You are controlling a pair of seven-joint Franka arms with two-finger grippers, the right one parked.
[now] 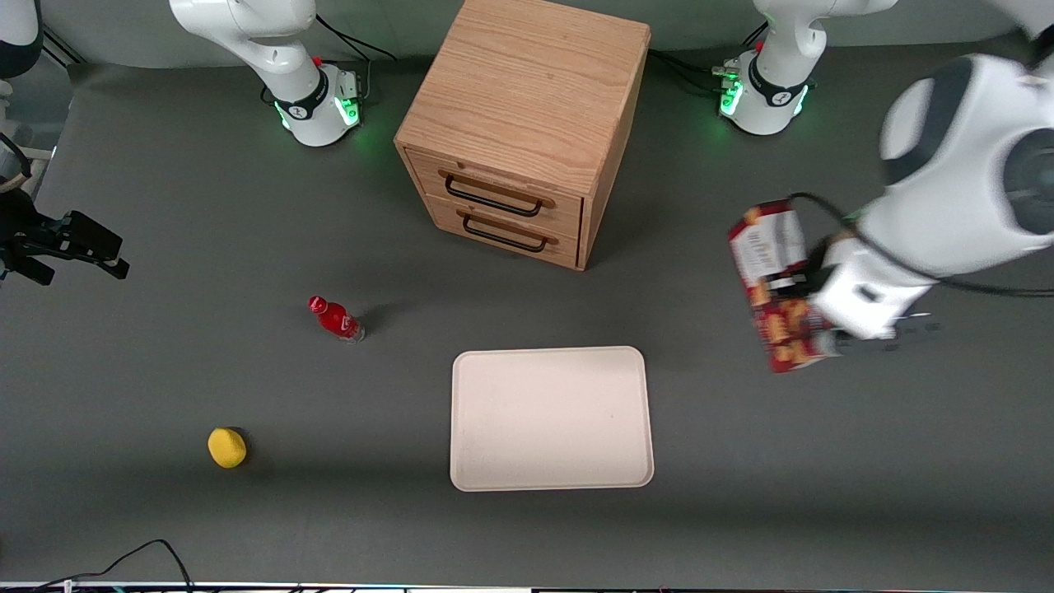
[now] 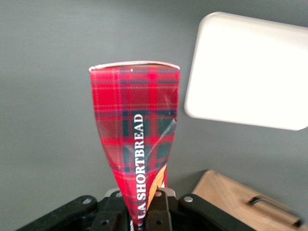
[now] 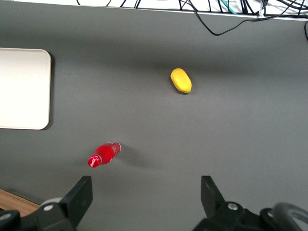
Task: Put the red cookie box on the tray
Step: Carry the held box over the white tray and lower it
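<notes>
- red cookie box (image 1: 778, 288) is pinched in your gripper (image 1: 811, 301), carried in the air off the table toward the working arm's end, well apart from the tray (image 1: 552, 418).
- in the left wrist view the fingers (image 2: 159, 209) are pressed against the carton's two broad faces, and the box (image 2: 137, 134) reaches away from the hand with its free end outermost; that reads as a mid-body or near-end clamp, chosen so the long carton hangs out ahead of the wrist.
- held that way, you can judge the box is ready to travel sideways and be laid flat; the tray (image 2: 245, 72) lies out past the box's free end and off to one side of the hand, with bare table between.
- the tray has nothing on it, so the box should fit with room to spare.
- the wooden drawer cabinet (image 1: 523, 123) stands clear of the straight path from hand to tray; a corner of it shows close under the wrist (image 2: 240, 202).
- the small red bottle (image 1: 336, 319) and the yellow object (image 1: 226, 447) lie well away from the hand, toward the parked arm's end.
- hard to make out: from the front the wrist body covers where the fingers meet the carton, and the arm is blurred.
- the wrist view cuts off the gripped end of the box, so you cannot tell how much carton sits inside the grip.
</notes>
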